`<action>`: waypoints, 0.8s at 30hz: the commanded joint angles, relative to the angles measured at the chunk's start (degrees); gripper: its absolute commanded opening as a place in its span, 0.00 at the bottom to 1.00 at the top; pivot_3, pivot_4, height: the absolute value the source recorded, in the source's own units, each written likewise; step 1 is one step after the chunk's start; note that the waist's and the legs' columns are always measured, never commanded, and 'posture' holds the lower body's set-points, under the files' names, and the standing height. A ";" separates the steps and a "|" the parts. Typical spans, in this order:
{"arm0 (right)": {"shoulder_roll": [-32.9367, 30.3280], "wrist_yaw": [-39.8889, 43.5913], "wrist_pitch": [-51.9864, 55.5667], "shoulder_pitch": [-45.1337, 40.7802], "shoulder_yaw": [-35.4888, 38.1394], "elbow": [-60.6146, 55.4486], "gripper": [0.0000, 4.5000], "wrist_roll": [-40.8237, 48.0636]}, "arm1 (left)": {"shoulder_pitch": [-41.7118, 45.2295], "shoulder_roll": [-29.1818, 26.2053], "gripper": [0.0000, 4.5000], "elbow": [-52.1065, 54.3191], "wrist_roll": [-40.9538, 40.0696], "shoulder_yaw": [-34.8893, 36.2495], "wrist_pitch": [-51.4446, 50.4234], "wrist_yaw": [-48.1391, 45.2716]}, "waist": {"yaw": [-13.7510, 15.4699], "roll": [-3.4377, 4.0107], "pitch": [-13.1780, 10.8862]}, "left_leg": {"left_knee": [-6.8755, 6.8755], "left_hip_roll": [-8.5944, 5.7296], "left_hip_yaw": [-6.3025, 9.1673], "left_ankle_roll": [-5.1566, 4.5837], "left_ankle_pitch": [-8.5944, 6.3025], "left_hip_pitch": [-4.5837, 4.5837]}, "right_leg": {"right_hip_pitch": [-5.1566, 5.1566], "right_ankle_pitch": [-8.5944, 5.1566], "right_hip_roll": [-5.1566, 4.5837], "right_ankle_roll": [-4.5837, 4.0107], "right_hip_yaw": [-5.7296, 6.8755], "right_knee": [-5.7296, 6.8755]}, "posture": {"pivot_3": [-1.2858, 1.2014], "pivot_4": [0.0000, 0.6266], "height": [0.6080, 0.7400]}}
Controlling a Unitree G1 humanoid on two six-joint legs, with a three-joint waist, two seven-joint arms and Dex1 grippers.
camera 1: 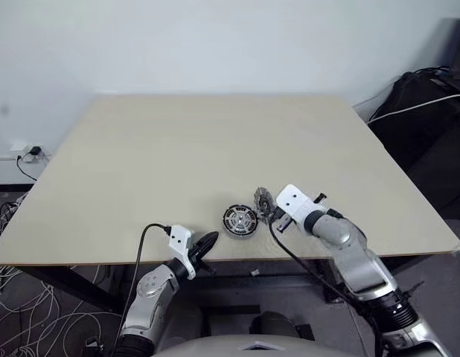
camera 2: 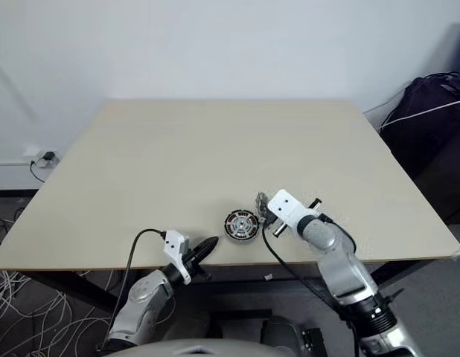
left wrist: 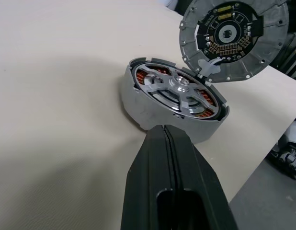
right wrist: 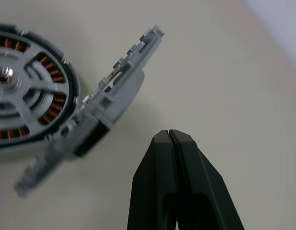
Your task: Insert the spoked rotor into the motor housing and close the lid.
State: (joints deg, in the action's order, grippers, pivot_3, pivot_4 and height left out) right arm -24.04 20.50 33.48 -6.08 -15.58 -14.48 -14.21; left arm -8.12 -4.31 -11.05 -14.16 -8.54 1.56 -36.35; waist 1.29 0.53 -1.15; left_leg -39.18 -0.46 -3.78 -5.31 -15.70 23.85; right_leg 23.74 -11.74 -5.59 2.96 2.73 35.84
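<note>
Pale wood-effect table [camera 1: 215, 149] fills mid-frame, on dark legs. Plain white wall [camera 1: 215, 44] across the top, evenly lit. Wall socket with black plug [camera 1: 33, 151] at left edge. Tangle of white cables [camera 1: 14, 305] on grey floor, lower left. Dark bags with a white cable [camera 1: 427, 111] at upper right.

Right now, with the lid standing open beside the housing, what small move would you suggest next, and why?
Probably nudge the lid over with the shut right end effector. The spoked rotor already sits inside the motor housing, and the lid leans upright at its rim, not yet closed. The right end effector is beside the lid, holding nothing.
</note>
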 commanded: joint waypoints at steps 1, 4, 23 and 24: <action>3.37 -3.85 1.84 0.38 0.60 -1.66 0.01 -1.23 | 0.37 -0.14 0.00 3.05 -0.36 -0.40 -0.33 -0.07 | -0.07 0.00 0.00 | 0.00 0.00 0.00 0.00 0.00 0.00 | -0.01 0.00 0.00 0.00 0.00 0.01 | 0.52 0.00 1.00; 5.23 -4.16 2.63 1.20 -0.63 -2.30 0.01 -1.62 | 0.19 -0.29 0.00 3.93 -0.39 -0.52 -0.89 0.09 | -0.13 0.01 0.00 | 0.00 0.00 0.00 0.00 0.00 -0.02 | -0.01 0.00 0.00 0.00 0.01 0.02 | 0.52 0.00 1.00; 13.07 -4.17 5.15 -5.10 -8.59 6.26 0.01 -3.48 | -1.96 -0.60 0.00 12.13 -0.80 -1.33 -6.73 2.40 | -0.92 0.04 0.02 | 0.02 0.03 0.00 0.02 0.01 -0.06 | -0.01 0.00 0.07 0.00 0.00 0.08 | 0.52 0.00 1.00; 13.27 -4.18 4.99 -5.34 -8.71 6.81 0.01 -3.48 | -1.93 -0.60 0.00 12.25 -0.81 -1.32 -6.91 2.47 | -1.02 0.05 0.02 | 0.02 0.03 0.00 0.02 0.01 -0.07 | -0.01 0.00 0.07 0.00 0.00 0.08 | 0.52 0.00 1.00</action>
State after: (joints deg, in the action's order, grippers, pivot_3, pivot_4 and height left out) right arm -11.29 16.29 39.47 -10.40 -23.46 -7.86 -17.76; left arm -10.52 -4.82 -1.61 -14.18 -9.61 -5.04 -34.02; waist 0.27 0.58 -1.13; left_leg -39.15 -0.43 -3.78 -5.29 -15.69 23.78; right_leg 23.73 -11.74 -5.52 2.96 2.72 35.92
